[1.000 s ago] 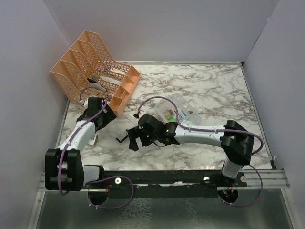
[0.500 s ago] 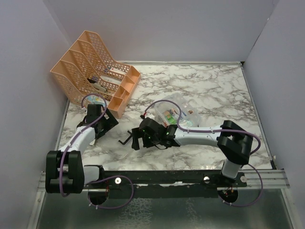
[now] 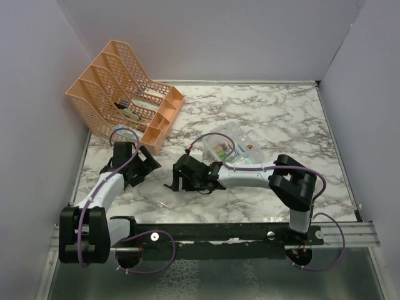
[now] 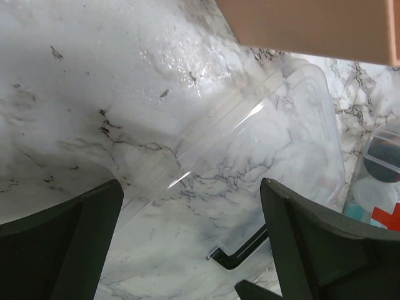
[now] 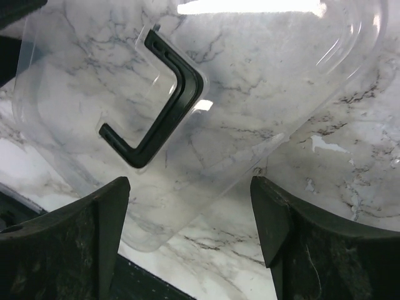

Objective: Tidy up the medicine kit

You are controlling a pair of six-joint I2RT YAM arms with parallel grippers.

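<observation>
Two hang spread and empty, left claw (image 4: 190, 250) and right claw (image 5: 187, 244), over the clear plastic black-handled lid (image 5: 250, 94) on the marble worktop (image 3: 281, 112); the clear rectangular medicine kit (image 3: 230, 147) sits lidless mid-worktop; closing it seemingly remains.

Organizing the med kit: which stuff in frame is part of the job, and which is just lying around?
Part of the job:
- medicine kit, lid off, small items inside
- clear lid with black handle, flat on the table between the two arms

Just lying about:
- peach file rack, far left; a few small things in it, too small to identify
</observation>
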